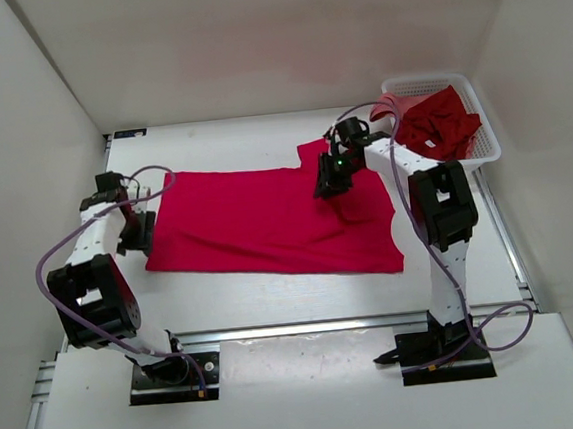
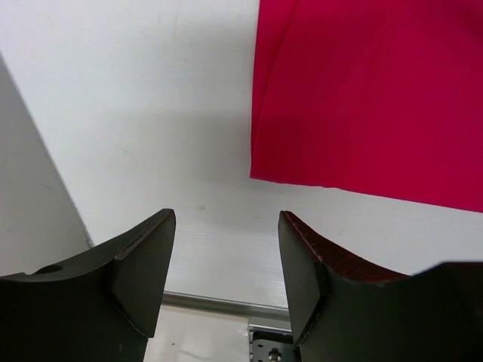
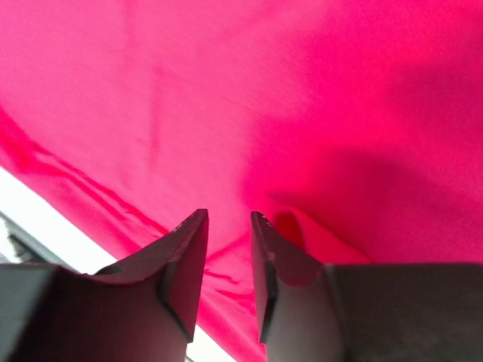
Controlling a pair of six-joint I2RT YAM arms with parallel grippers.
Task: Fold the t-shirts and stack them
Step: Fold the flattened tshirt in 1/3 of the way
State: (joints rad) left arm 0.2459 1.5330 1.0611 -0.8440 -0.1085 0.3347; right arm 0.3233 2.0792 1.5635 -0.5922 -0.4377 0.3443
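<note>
A bright pinkish-red t-shirt (image 1: 267,221) lies spread flat across the middle of the table. My right gripper (image 1: 329,186) hovers low over its upper right part near a sleeve. In the right wrist view its jaws (image 3: 229,215) stand a narrow gap apart over the cloth (image 3: 264,90), with nothing pinched between them. My left gripper (image 1: 140,232) sits just off the shirt's left edge. It is open (image 2: 226,219) above bare table, with the shirt's edge (image 2: 370,90) ahead and to the right. A dark crimson t-shirt (image 1: 442,126) is bunched in the basket, and a salmon pink one (image 1: 386,107) hangs over its left rim.
The white mesh basket (image 1: 484,122) stands at the back right corner against the right wall. White walls close in the table on the left, back and right. A metal rail (image 1: 326,324) runs along the near edge in front of the arm bases.
</note>
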